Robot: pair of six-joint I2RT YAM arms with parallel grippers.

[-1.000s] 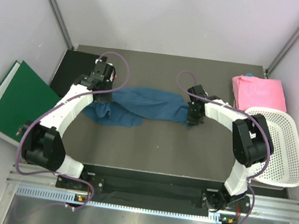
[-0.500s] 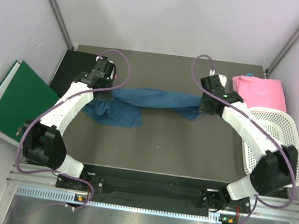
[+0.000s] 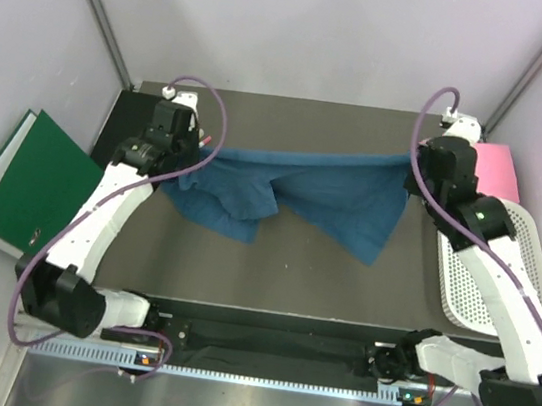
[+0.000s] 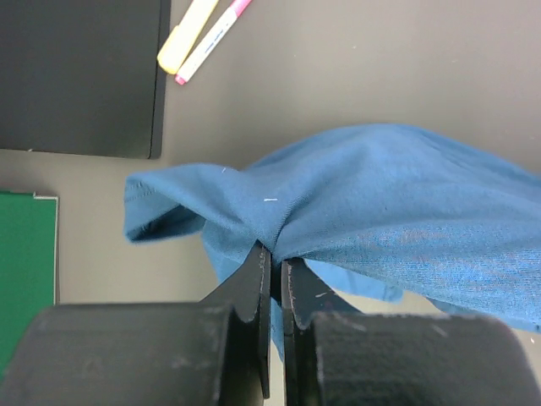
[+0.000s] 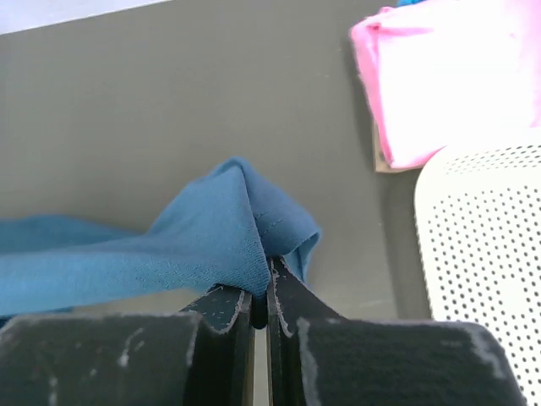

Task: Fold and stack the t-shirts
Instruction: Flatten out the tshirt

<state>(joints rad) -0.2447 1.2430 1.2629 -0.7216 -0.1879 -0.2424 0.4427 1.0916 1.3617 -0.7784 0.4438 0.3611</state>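
The dark teal-blue t-shirt point(image 3: 313, 189) hangs stretched between my two grippers above the dark table. My left gripper point(image 3: 197, 155) is shut on its left end, seen pinched between the jaws in the left wrist view point(image 4: 273, 254). My right gripper point(image 3: 409, 168) is shut on its right end, also seen in the right wrist view point(image 5: 261, 275). The shirt's lower parts sag down in two loose flaps. The bright pink t-shirt point(image 3: 499, 164) lies folded at the back right corner, partly hidden by the right arm; it also shows in the right wrist view point(image 5: 448, 76).
A white mesh basket point(image 3: 502, 286) stands at the right edge under the right arm. A green binder point(image 3: 21, 183) leans off the left side beside a black pad point(image 3: 119, 131). A yellow and a pink marker point(image 4: 203, 34) lie near the pad.
Both grippers have risen and moved apart and toward the back, the right one far to the right. The teal shirt has been lifted and pulled out wide between them.
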